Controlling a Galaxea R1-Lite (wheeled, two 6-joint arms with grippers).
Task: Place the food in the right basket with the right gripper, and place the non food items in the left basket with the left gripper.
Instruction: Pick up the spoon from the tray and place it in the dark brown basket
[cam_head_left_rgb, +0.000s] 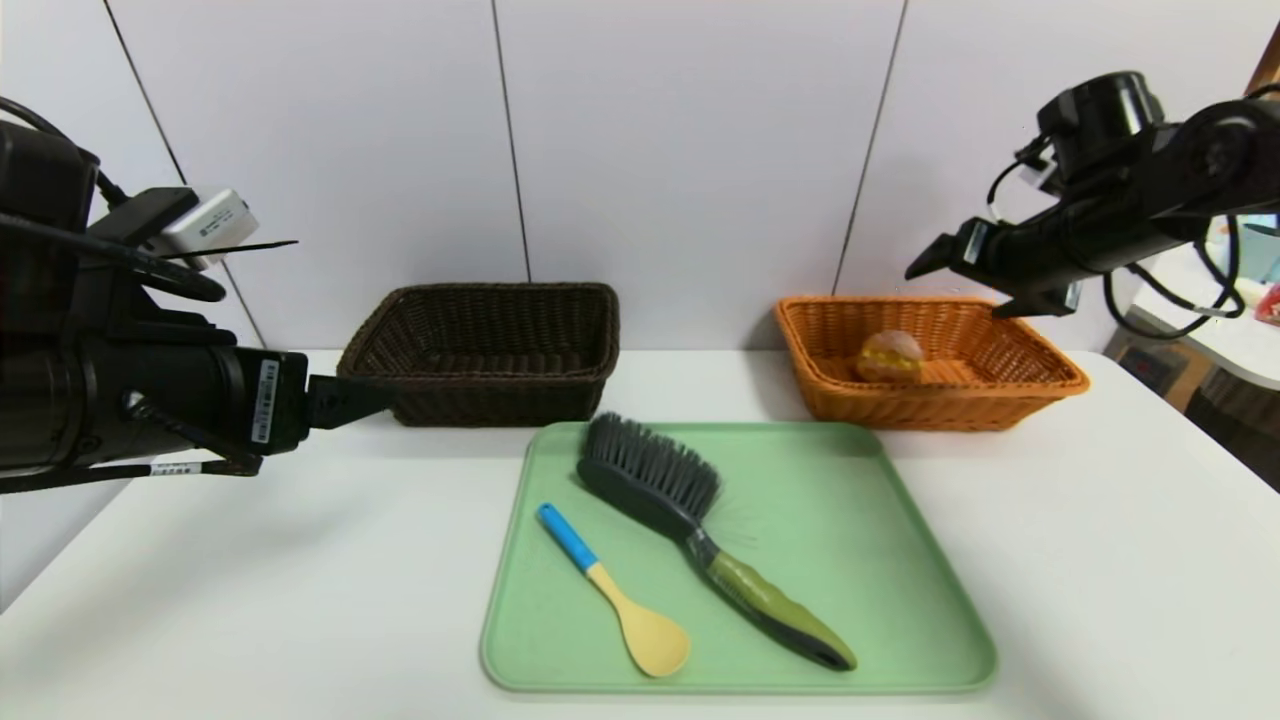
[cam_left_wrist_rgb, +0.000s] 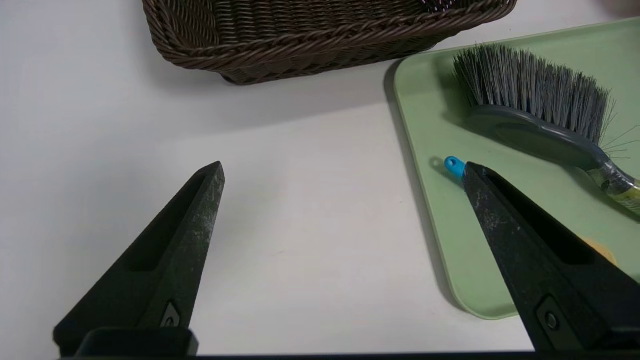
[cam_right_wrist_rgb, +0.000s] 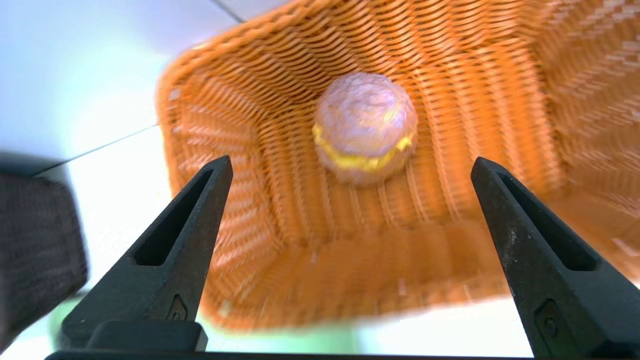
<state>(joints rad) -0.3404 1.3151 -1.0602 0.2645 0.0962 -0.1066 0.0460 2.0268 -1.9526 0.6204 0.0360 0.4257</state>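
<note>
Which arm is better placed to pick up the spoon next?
Probably the left: its open, empty tool hovers on the tray's spoon side, while the right tool is over the orange basket.

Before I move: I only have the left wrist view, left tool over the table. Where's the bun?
Observer: In the orange basket. The head view shows the bun sitting inside, towards that basket's left end.

Operator: And the right tool? Holding anything?

Observer: No. It's above the orange basket, jaws open, nothing between them.

Operator: My left tool covers most of the spoon. Which way does it lie?

Observer: Blue handle end away from the robot, yellow bowl near the tray's near edge, left of the brush's green handle, not touching it.
</note>
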